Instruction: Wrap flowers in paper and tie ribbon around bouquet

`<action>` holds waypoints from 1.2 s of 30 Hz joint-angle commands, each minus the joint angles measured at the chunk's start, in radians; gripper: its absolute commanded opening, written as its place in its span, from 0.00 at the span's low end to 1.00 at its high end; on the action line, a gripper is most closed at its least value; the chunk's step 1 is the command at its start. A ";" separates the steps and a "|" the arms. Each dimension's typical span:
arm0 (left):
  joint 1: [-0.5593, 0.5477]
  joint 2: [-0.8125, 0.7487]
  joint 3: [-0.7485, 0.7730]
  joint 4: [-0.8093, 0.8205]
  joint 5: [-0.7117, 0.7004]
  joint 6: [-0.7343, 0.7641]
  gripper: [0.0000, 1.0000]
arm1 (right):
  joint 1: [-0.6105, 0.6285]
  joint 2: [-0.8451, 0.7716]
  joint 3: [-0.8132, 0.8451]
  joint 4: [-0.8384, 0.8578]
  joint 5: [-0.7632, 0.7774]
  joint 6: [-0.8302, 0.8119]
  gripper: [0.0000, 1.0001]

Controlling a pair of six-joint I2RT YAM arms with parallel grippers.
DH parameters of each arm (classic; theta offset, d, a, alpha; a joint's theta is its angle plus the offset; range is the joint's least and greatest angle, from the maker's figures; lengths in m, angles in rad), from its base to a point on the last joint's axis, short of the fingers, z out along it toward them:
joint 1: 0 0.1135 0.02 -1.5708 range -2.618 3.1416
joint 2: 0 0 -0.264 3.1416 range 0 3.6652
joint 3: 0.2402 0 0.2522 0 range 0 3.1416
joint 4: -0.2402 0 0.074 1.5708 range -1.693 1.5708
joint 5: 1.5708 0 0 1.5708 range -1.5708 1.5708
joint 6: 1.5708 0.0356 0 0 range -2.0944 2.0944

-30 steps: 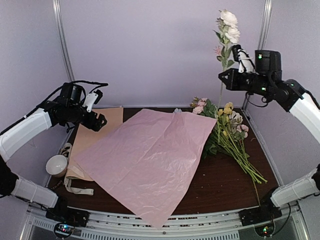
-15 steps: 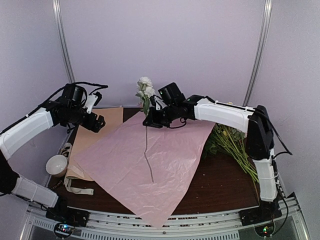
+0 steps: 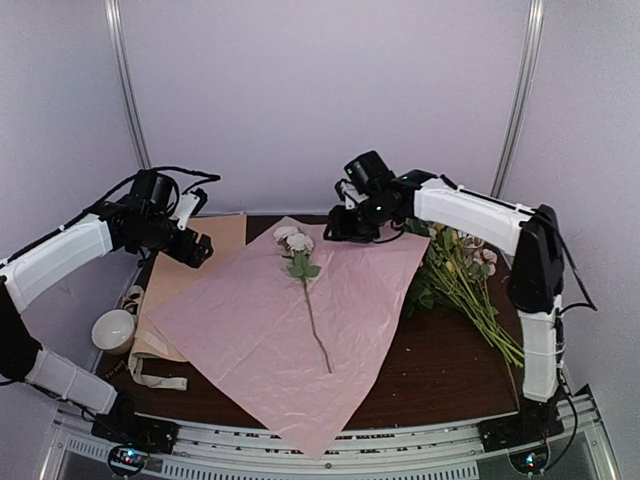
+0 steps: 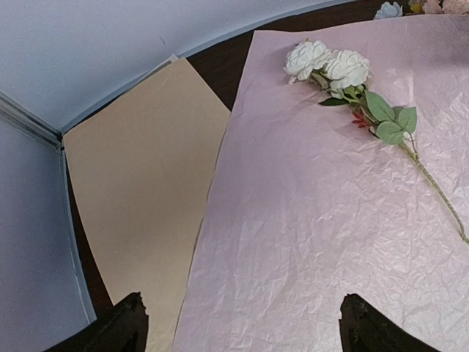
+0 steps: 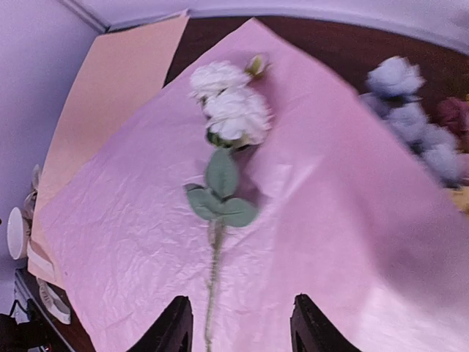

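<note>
Ribbon (image 3: 158, 378) sits loose at the near-left corner of the table (image 3: 440, 372), just beside a white cup (image 3: 113, 330). Paper (image 3: 270, 340) lies flat across the middle, pink face up. Its near corner hangs over the table edge and its left side overlaps the tan sheets (image 3: 195, 262). I see one white rose stem (image 3: 300, 262) lying on the paper's far half, blooms toward the back wall, stalk pointing toward the arm bases; nothing touches it. Flowers (image 3: 462, 280) are heaped on bare table to the right, heads near the paper's right edge, stems running toward near-right. Left gripper (image 4: 242, 330) hovers over the tan sheets at far left, fingers spread wide, nothing between them. Right gripper (image 5: 242, 326) hangs above the paper, just right of the rose heads, fingers apart and empty. From my wrist view the stalk shows below the gap but lies on the paper.
</note>
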 commanded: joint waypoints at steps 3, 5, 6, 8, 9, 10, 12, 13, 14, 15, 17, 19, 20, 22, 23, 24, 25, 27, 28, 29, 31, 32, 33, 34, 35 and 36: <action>-0.004 0.013 0.029 -0.008 0.011 -0.012 0.94 | -0.260 -0.387 -0.350 -0.112 0.243 -0.168 0.43; -0.004 0.013 0.029 -0.007 0.011 -0.012 0.94 | -0.366 -0.439 -0.470 -0.122 0.208 -0.179 0.42; -0.005 0.014 0.029 -0.008 0.013 -0.013 0.94 | -0.408 -0.441 -0.514 -0.137 0.198 -0.189 0.42; -0.005 0.018 0.029 -0.008 0.014 -0.013 0.94 | -0.465 -0.428 -0.573 -0.165 0.201 -0.221 0.42; -0.005 0.019 0.030 -0.008 0.014 -0.014 0.94 | -0.481 -0.421 -0.599 -0.162 0.216 -0.228 0.41; -0.005 0.022 0.030 -0.008 0.015 -0.014 0.94 | -0.493 -0.410 -0.623 -0.151 0.253 -0.234 0.40; -0.005 0.026 0.031 -0.009 0.017 -0.014 0.94 | -0.500 -0.380 -0.647 -0.131 0.295 -0.251 0.38; -0.005 0.026 0.030 -0.009 0.018 -0.015 0.94 | -0.502 -0.357 -0.645 -0.131 0.307 -0.260 0.37; -0.004 0.029 0.030 -0.009 0.018 -0.015 0.94 | -0.503 -0.330 -0.638 -0.135 0.323 -0.266 0.36; -0.004 0.029 0.030 -0.009 0.019 -0.015 0.94 | -0.504 -0.307 -0.627 -0.143 0.346 -0.268 0.35; -0.005 0.035 0.031 -0.012 0.018 -0.015 0.94 | -0.504 -0.262 -0.607 -0.160 0.418 -0.270 0.31; -0.005 0.040 0.030 -0.012 0.017 -0.015 0.94 | -0.504 -0.230 -0.595 -0.164 0.462 -0.279 0.29; -0.005 0.044 0.032 -0.013 0.017 -0.016 0.94 | -0.504 -0.219 -0.592 -0.164 0.469 -0.284 0.28; -0.005 0.050 0.035 -0.018 0.017 -0.015 0.94 | -0.504 -0.201 -0.591 -0.159 0.473 -0.291 0.24; -0.005 0.052 0.035 -0.019 0.017 -0.016 0.94 | -0.504 -0.196 -0.593 -0.158 0.479 -0.291 0.22; -0.004 0.053 0.035 -0.020 0.017 -0.015 0.94 | -0.504 -0.193 -0.595 -0.156 0.486 -0.292 0.22; -0.005 0.056 0.035 -0.019 0.017 -0.015 0.94 | -0.504 -0.195 -0.597 -0.153 0.491 -0.292 0.21; -0.005 0.060 0.036 -0.020 0.019 -0.015 0.94 | -0.504 -0.194 -0.594 -0.152 0.501 -0.299 0.20; -0.005 0.061 0.037 -0.020 0.020 -0.015 0.94 | -0.504 -0.194 -0.589 -0.154 0.506 -0.303 0.20; -0.005 0.061 0.037 -0.020 0.022 -0.015 0.94 | -0.504 -0.195 -0.581 -0.160 0.514 -0.307 0.20; -0.005 0.062 0.037 -0.020 0.023 -0.015 0.94 | -0.503 -0.203 -0.560 -0.181 0.508 -0.325 0.20; -0.005 0.062 0.037 -0.020 0.024 -0.015 0.94 | -0.501 -0.222 -0.552 -0.188 0.483 -0.338 0.19; -0.005 0.062 0.037 -0.020 0.024 -0.015 0.94 | -0.503 -0.243 -0.548 -0.187 0.450 -0.353 0.19; -0.004 0.065 0.038 -0.020 0.023 -0.015 0.94 | -0.503 -0.271 -0.549 -0.181 0.421 -0.365 0.19; -0.005 0.067 0.038 -0.020 0.025 -0.015 0.94 | -0.505 -0.298 -0.547 -0.174 0.407 -0.373 0.20; -0.004 0.068 0.039 -0.021 0.027 -0.015 0.94 | -0.507 -0.317 -0.546 -0.165 0.409 -0.377 0.21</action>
